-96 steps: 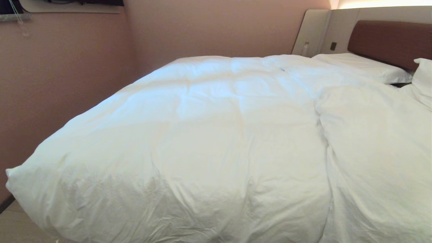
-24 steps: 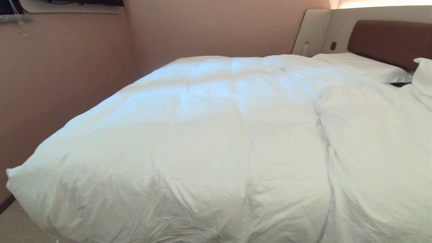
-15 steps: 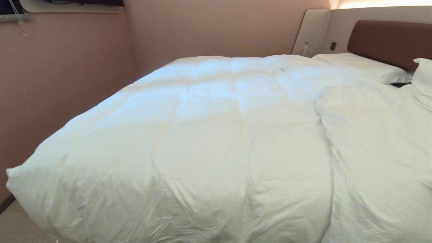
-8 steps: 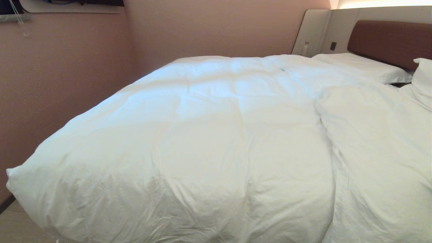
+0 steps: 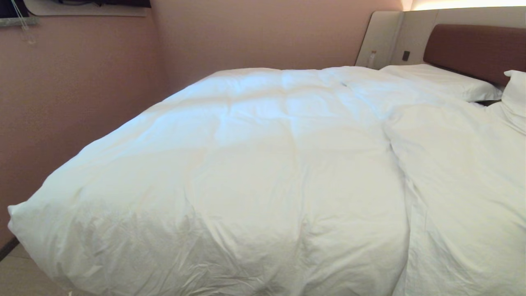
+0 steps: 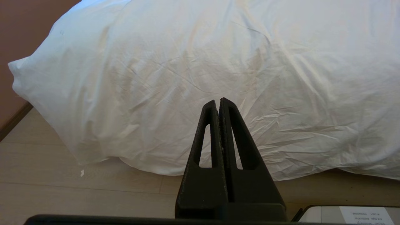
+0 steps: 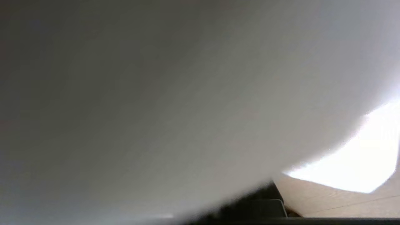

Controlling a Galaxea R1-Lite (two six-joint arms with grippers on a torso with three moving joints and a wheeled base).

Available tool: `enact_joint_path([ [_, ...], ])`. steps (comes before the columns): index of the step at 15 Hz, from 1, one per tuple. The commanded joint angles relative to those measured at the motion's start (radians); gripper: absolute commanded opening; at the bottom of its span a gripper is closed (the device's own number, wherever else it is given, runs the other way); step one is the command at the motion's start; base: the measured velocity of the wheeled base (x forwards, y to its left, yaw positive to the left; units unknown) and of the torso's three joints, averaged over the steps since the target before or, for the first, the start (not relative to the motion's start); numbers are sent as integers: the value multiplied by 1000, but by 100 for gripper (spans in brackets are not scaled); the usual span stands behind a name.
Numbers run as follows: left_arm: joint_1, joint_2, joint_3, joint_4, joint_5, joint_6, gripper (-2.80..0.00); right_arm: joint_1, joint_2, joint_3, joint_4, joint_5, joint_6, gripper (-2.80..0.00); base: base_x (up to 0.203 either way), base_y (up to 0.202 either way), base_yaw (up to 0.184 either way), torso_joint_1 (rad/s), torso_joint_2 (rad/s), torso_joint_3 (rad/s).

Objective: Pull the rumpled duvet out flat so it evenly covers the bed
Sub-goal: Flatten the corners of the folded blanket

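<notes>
The white puffy duvet [image 5: 254, 164] lies over the bed [image 5: 472, 49], with a long fold running down its right part [image 5: 394, 156] and its near edge hanging to the floor. My left gripper [image 6: 217, 101] is shut and empty, held just short of the duvet's [image 6: 187, 62] hanging near edge, above the floor. In the right wrist view the duvet's cloth [image 7: 156, 93] fills almost everything. It drapes over my right gripper, whose dark base [image 7: 265, 204] alone shows, and its fingers are buried in the cloth. Neither arm appears in the head view.
Two white pillows [image 5: 444, 80] [image 5: 515, 96] lie by the brown headboard. A pink wall [image 5: 61, 123] runs close along the bed's left side. A small bottle [image 5: 372, 57] stands at the beige panel. Pale wood floor [image 6: 62, 193] lies in front of the bed.
The crease low on the duvet's right part has shifted slightly to the right. The rest of the duvet, the pillows and the view itself are unchanged.
</notes>
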Motion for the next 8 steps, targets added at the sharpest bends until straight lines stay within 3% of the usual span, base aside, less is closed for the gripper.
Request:
enact_joint_path([
  [1,-1,0,0,0,0,0,-280,-26,-29,11,6,9,-7,-280,0,0,0,0,0,0],
  [3,1,0,0,0,0,0,-280,-86,-71,41,10,30,-29,-280,0,0,0,0,0,0],
  [5,-1,0,0,0,0,0,-280,-155,-119,65,47,40,-104,-280,0,0,0,0,0,0],
  [8,1,0,0,0,0,0,-280,-264,-148,51,214,41,-243,-280,0,0,0,0,0,0],
])
